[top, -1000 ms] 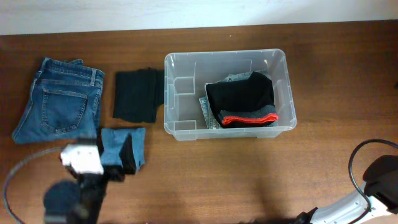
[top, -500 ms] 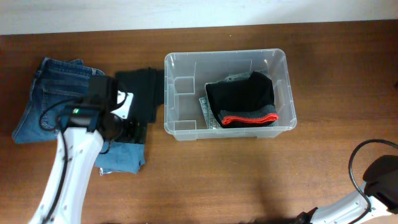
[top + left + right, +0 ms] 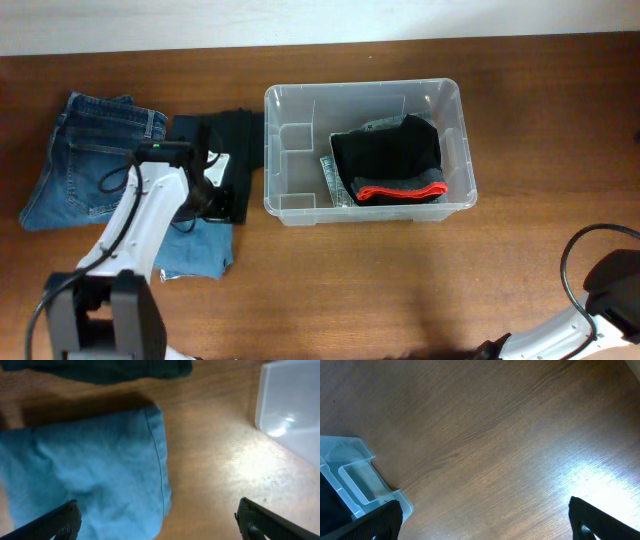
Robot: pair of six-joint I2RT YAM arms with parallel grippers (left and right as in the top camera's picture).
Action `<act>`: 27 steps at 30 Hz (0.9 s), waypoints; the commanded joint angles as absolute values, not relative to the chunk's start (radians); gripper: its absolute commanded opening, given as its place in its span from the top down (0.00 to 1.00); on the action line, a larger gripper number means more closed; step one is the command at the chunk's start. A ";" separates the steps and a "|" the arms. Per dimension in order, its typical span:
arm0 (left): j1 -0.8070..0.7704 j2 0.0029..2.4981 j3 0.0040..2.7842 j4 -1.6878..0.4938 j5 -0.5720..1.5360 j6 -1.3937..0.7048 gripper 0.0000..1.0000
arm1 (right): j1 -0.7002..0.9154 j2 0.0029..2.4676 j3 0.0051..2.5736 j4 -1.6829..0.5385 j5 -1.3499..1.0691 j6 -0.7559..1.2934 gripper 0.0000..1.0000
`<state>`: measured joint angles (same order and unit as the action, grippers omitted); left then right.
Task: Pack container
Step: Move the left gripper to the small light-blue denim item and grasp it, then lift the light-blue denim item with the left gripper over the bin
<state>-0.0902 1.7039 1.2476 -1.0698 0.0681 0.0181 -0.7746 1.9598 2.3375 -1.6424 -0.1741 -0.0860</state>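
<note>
Clear plastic container (image 3: 360,87) upright and open-topped on the brown wooden surface (image 3: 520,120), long side running left to right. Packed into its right half, a folded black garment (image 3: 388,152) with a red-orange band along the near edge, lying on a grey piece (image 3: 333,180) that looks like denim; in its left half, bare plastic and moulded ribs. Just left of the container, a folded black cloth (image 3: 232,135), close against the left wall, contact hard to judge. Farther left, well apart from the container, folded blue jeans (image 3: 95,160) with a back pocket facing up. Off the container's front left corner, a folded light blue garment (image 3: 195,250) flat on the wood. Left hand (image 3: 222,203) low between that garment and the container's front left corner, with the black cloth just behind it. Seen from its wrist, the left hand (image 3: 159,522) spread wide apart and clamped on nothing, with the light blue garment (image 3: 90,470) under its left side, bare wood under its right, and a rounded corner of the container (image 3: 295,400) at upper right. Right hand (image 3: 485,522) likewise wide apart and gripping nothing, over bare wood in front of and to the right of the container (image 3: 355,485), well apart from it.
</note>
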 commanded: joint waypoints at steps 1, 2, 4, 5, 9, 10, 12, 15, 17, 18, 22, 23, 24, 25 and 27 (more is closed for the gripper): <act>-0.082 1.749 1.259 -1.059 0.079 -0.015 0.01 | -0.773 1.961 2.339 -1.642 -0.173 -0.088 0.02; -0.081 1.756 1.258 -1.059 0.078 -0.015 0.01 | -0.773 1.961 2.339 -1.642 -0.173 -0.088 0.02; -0.080 1.761 1.253 -1.058 0.053 -0.019 0.00 | -0.773 1.961 2.339 -1.642 -0.173 -0.088 0.02; -0.078 1.761 1.249 -1.058 0.020 -0.043 0.01 | -0.773 1.961 2.339 -1.642 -0.173 -0.088 0.02; -0.075 1.761 1.225 -1.055 -0.072 -0.106 0.00 | -0.773 1.961 2.339 -1.642 -0.173 -0.088 0.02; -0.075 1.761 1.217 -1.051 -0.072 -0.109 0.01 | -0.773 1.961 2.339 -1.642 -0.173 -0.088 0.02; -0.075 1.761 1.202 -1.036 -0.072 -0.109 0.00 | -0.773 1.961 2.339 -1.642 -0.173 -0.088 0.02; -0.075 1.761 1.157 -0.975 -0.072 -0.109 0.01 | -0.773 1.961 2.339 -1.642 -0.173 -0.088 0.02; -0.075 1.761 1.126 -0.947 -0.073 -0.109 0.01 | -0.773 1.961 2.339 -1.642 -0.173 -0.088 0.02; -0.073 1.761 1.111 -0.934 -0.073 -0.109 0.01 | -0.773 1.961 2.339 -1.642 -0.173 -0.088 0.01; -0.064 1.761 1.059 -0.878 -0.072 -0.109 0.01 | -0.773 1.961 2.339 -1.642 -0.173 -0.088 0.02; -0.063 1.761 1.048 -0.862 -0.072 -0.109 0.01 | -0.773 1.961 2.339 -1.642 -0.173 -0.088 0.02; -0.062 1.761 1.036 -0.843 -0.072 -0.109 0.01 | -0.773 1.961 2.339 -1.642 -0.173 -0.088 0.01; -0.062 1.761 1.023 -0.823 -0.072 -0.109 0.01 | -0.773 1.961 2.339 -1.642 -0.173 -0.088 0.02; -0.062 1.761 0.993 -0.778 -0.072 -0.109 0.01 | -0.773 1.961 2.339 -1.642 -0.173 -0.088 0.02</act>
<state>-0.0704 1.7527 1.0435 -0.8219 -0.0650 -0.0959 -0.7746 1.9598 2.3375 -1.6428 -0.1741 -0.0864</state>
